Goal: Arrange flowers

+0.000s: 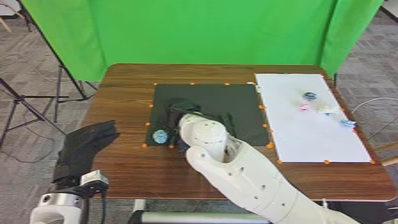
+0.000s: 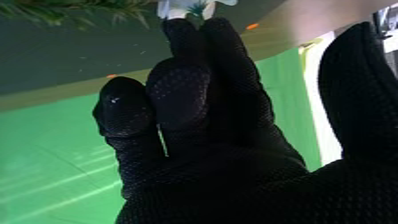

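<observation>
In the head view, my right hand (image 1: 184, 107) is over the left part of the black mat (image 1: 240, 97), partly hidden by its arm. My left hand (image 1: 82, 152) is held off the table's left edge. A pale blue flower (image 1: 160, 136) lies near the mat's near left corner. On the white sheet (image 1: 306, 142) are a blue flower (image 1: 309, 95), a pink one (image 1: 305, 106), a white one (image 1: 325, 109) and another blue one (image 1: 347, 123). In the right wrist view, my right hand (image 2: 213, 165) is open, thumb apart, with a white flower (image 2: 187, 7) just beyond its fingertips and green foliage (image 2: 75, 11) nearby.
Small orange markers line the edges of the mat and sheet on the brown table (image 1: 124, 107). A green backdrop (image 1: 204, 32) hangs behind it. Black stand legs (image 1: 62, 75) are on the floor at the left.
</observation>
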Controlling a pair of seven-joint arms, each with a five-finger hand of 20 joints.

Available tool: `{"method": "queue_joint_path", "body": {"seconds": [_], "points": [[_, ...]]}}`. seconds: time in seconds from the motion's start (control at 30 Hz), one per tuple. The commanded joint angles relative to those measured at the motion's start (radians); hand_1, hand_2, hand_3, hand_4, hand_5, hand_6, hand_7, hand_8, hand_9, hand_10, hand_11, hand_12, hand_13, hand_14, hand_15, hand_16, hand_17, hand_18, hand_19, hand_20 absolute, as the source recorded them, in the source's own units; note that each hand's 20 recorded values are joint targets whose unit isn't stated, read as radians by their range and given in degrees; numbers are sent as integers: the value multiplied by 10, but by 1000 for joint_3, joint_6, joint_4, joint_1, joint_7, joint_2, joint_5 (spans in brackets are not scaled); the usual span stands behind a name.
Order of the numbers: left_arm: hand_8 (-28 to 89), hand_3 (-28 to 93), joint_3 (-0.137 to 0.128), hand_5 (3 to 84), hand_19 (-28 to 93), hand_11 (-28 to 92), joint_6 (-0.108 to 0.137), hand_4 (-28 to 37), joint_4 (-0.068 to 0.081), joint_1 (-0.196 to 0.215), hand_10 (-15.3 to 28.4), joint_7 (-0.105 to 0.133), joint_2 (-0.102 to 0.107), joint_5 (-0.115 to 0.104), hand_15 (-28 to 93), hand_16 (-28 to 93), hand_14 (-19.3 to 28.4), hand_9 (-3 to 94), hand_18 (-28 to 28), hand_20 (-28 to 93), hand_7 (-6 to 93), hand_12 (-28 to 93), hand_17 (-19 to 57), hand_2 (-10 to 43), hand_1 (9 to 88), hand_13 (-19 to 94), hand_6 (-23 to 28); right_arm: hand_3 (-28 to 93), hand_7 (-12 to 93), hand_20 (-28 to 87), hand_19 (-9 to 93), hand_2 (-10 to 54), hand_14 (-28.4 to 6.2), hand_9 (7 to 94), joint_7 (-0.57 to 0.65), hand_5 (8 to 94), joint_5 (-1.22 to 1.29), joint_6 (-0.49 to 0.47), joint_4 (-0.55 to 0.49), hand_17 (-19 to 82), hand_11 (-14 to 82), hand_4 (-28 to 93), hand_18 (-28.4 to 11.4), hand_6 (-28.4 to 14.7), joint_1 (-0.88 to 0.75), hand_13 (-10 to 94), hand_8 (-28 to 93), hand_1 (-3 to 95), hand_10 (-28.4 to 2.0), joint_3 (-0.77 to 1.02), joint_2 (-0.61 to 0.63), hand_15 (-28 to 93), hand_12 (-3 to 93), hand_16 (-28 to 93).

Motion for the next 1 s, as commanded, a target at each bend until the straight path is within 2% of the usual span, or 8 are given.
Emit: {"method": "queue_joint_path", "body": {"seconds": [0.03,0.27,0.37,0.47,0.67,0.7,0.87,1.0], "points": [[-105,816,5,531,603,379,13,-170,-4,3,226,7,7,-12,660,-142,283,432,234,142,209,100,-81,62,284,292,153,761,145,433,932,59,-119,567,-3,584,47,-28,2,479,131,-264,-207,-91,-13,681,-111,207,-172,31,-27,798,147,218],[-105,816,0,530,603,379,12,-170,-8,13,226,4,2,-7,660,-142,283,432,233,142,208,100,-81,63,284,295,154,764,146,430,932,61,-118,553,-21,545,54,-8,-15,474,117,-268,-210,-91,-12,684,-108,206,-171,26,-14,799,145,217],[-105,816,2,531,603,379,17,-170,-7,17,226,15,9,-21,660,-142,282,432,234,142,209,100,-81,63,284,293,153,767,156,423,932,64,-120,550,-39,526,61,16,-28,467,120,-268,-213,-79,-7,679,-108,204,-180,17,-10,797,149,217],[-105,816,3,531,603,379,11,-169,-6,7,226,-4,-4,-3,661,-142,283,432,234,142,208,100,-81,63,284,293,154,768,160,418,932,65,-121,549,-54,514,69,2,-30,465,119,-267,-214,-71,-9,678,-112,204,-180,31,-24,796,148,216],[-104,816,4,531,603,380,11,-170,-7,3,225,-5,-5,-2,661,-142,283,432,234,142,209,100,-81,63,284,294,154,769,162,403,932,65,-124,535,-33,491,137,-17,-23,458,108,-268,-217,-62,-17,676,-116,204,-167,57,-38,793,145,213],[-105,816,6,531,603,380,17,-170,-7,7,225,5,3,-9,661,-142,283,432,234,142,209,100,-80,63,284,294,154,769,161,399,932,66,-125,532,-35,487,146,-28,-22,457,106,-269,-217,-62,-19,675,-117,204,-164,66,-41,793,144,212],[-105,816,-17,531,603,381,30,-169,-20,56,225,15,-10,-12,662,-142,283,432,234,142,209,100,-81,63,284,294,154,770,160,382,932,68,-127,521,-50,471,146,5,-49,448,104,-270,-221,-65,-8,669,-115,204,-161,53,-10,789,145,210],[-105,816,-46,531,604,378,52,-169,-37,126,226,56,-7,-39,660,-143,283,431,234,142,209,98,-81,63,283,294,153,774,163,359,932,69,-131,515,-77,468,130,67,-126,437,107,-270,-222,-68,34,655,-114,204,-165,19,64,784,148,206]]}}
